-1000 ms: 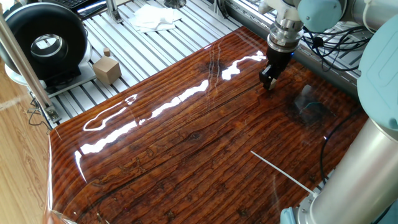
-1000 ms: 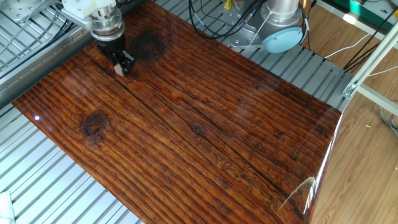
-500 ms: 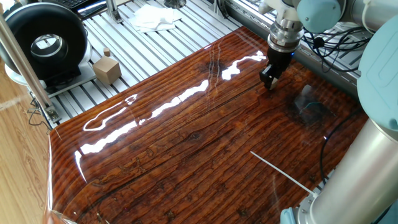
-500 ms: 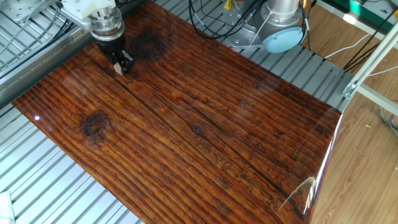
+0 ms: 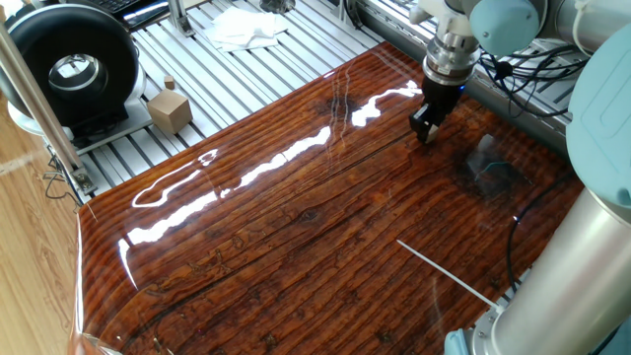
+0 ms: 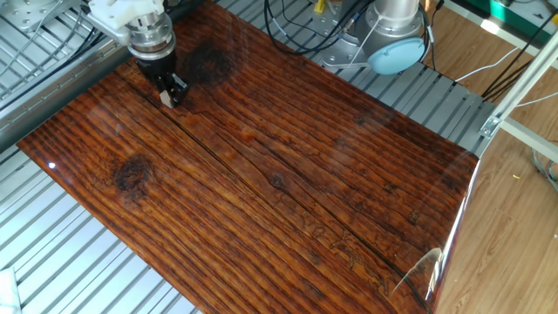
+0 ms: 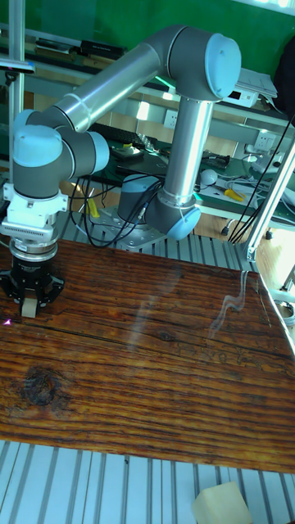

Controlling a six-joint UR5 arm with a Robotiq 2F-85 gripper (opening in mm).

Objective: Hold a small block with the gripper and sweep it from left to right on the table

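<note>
My black two-fingered gripper points straight down at the left end of the table. It is shut on the small block, a tiny pale tan cube between its fingertips, at or just above the board. In the other fixed view the gripper is near the table's top left corner, with the small block showing pale between the fingers. In one fixed view the gripper is at the far right of the table, and the block is hard to make out.
A larger tan cube with a separate tiny cube behind it stands on the slatted aluminium frame beside a black round device. White cloth lies further back. The arm's base and cables stand behind the table. The same larger tan cube shows at the front edge.
</note>
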